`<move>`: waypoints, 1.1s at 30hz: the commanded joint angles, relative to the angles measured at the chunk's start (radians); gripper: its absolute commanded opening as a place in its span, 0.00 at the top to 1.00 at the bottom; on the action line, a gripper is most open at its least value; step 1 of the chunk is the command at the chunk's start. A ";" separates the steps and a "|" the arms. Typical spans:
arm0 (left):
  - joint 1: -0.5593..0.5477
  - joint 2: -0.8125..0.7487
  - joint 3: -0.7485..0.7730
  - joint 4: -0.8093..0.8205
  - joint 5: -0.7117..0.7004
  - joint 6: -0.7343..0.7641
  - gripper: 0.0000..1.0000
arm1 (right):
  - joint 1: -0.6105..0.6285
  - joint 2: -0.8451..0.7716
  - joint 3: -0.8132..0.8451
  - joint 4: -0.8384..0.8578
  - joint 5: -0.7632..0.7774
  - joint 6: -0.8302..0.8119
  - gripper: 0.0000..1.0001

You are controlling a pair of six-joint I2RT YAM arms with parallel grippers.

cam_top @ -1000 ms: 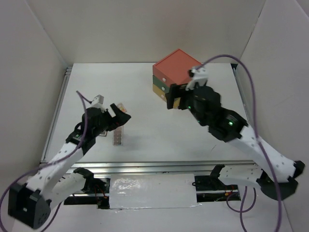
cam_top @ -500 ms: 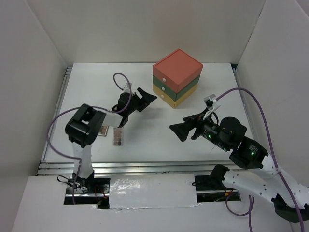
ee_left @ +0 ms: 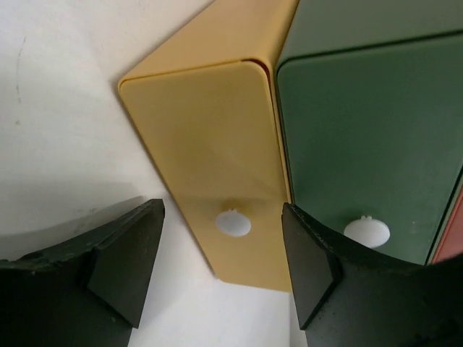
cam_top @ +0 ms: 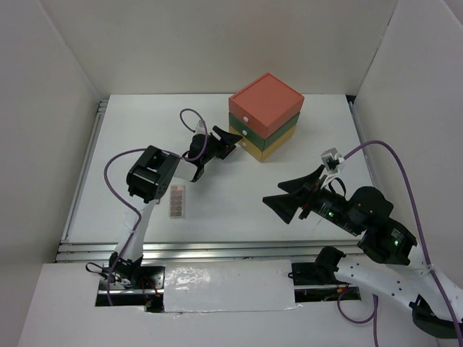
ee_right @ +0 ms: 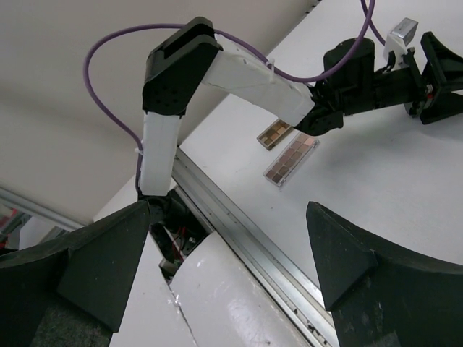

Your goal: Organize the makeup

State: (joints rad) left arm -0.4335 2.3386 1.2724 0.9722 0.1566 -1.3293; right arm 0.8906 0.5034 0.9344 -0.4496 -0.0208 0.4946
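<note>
Two narrow brown eyeshadow palettes lie side by side on the white table, one long (ee_right: 291,159) and one shorter (ee_right: 277,134). The long one also shows in the top view (cam_top: 176,201). The other makeup is out of view. My left gripper (cam_top: 223,144) is open and empty. In the left wrist view it (ee_left: 223,267) faces the yellow bottom drawer (ee_left: 210,137), with the drawer's white knob (ee_left: 233,223) between its jaws but not touched. My right gripper (cam_top: 289,199) is open and empty above the table's middle right, and in its own view (ee_right: 228,267) it looks toward the left arm.
The stacked orange, green and yellow drawer box (cam_top: 265,116) stands at the back centre with its drawers shut. The green drawer's knob (ee_left: 367,231) sits beside my left gripper's right finger (ee_left: 318,267). A metal rail (cam_top: 217,249) runs along the near table edge.
My left arm has stretched from the palettes to the drawer box's yellow drawer. My right gripper has left the box and come across to the near right.
</note>
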 commanded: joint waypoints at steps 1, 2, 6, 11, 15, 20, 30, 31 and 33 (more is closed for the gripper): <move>-0.004 0.044 0.041 -0.001 -0.005 -0.018 0.21 | 0.008 -0.009 0.003 0.032 -0.007 -0.002 0.04; -0.005 0.048 0.044 -0.009 -0.009 -0.019 0.25 | 0.007 -0.008 0.003 0.034 -0.007 -0.004 0.04; -0.008 0.059 0.038 -0.009 -0.012 -0.033 0.29 | 0.008 0.009 -0.002 0.043 -0.016 -0.008 0.04; -0.014 0.082 0.030 0.029 0.001 -0.060 0.32 | 0.007 0.021 -0.009 0.048 -0.016 -0.017 0.04; -0.030 0.088 0.022 0.065 0.000 -0.064 0.30 | 0.008 0.021 -0.011 0.048 -0.005 -0.021 0.04; -0.040 0.093 0.008 0.099 -0.002 -0.087 0.32 | 0.005 0.018 -0.017 0.051 -0.005 -0.019 0.04; -0.042 0.106 0.007 0.115 -0.002 -0.099 0.42 | 0.008 0.012 -0.023 0.051 -0.007 -0.016 0.04; -0.042 0.108 0.007 0.115 -0.002 -0.100 0.44 | 0.008 0.012 -0.023 0.052 -0.007 -0.016 0.04; -0.040 0.108 0.004 0.120 -0.005 -0.100 0.46 | 0.007 0.012 -0.025 0.054 -0.008 -0.016 0.04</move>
State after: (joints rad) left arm -0.4721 2.4123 1.2869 1.0645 0.1581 -1.4376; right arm 0.8906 0.5194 0.9211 -0.4484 -0.0231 0.4892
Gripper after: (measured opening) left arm 0.543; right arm 0.958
